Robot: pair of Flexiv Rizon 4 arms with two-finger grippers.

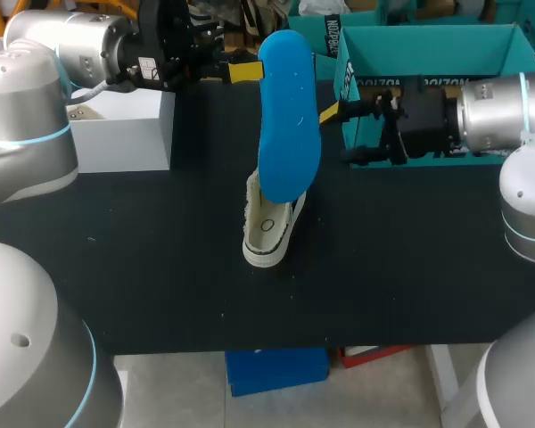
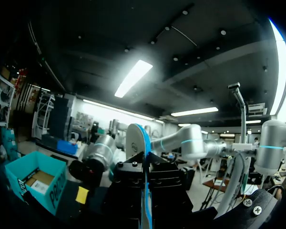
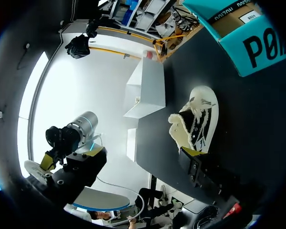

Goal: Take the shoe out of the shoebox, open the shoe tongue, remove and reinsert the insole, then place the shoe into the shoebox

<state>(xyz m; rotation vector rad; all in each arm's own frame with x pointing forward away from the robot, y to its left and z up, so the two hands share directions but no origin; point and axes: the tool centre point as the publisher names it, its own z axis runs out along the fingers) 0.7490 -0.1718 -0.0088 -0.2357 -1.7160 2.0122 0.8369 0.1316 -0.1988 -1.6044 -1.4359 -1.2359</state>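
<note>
A black table [image 1: 160,259] fills the head view, with a white box [image 1: 125,134] on its far left and the teal shoebox [image 1: 428,53] on its far right. My left gripper [image 1: 241,71] has its fingers closed on one end of the blue insole [image 1: 290,116]. The insole hangs upright below them, its lower end in the air well above the shoe [image 1: 272,227] resting on the table. My right gripper [image 1: 339,134] sits just beside the insole, fingers apart and holding nothing.

In the left wrist view the insole [image 2: 136,138] runs edge-on between my fingers and on ahead of them; their yellow tips are hidden.

In the right wrist view the shoe [image 3: 198,121] lies just ahead of my fingers, its opening showing, with nothing between them.

I judge the insole is out and reinsertion is the step in hand. Next I would need to feed the lower end down into the shoe's opening. The right fingers should steady the shoe so it doesn't slide.
</note>
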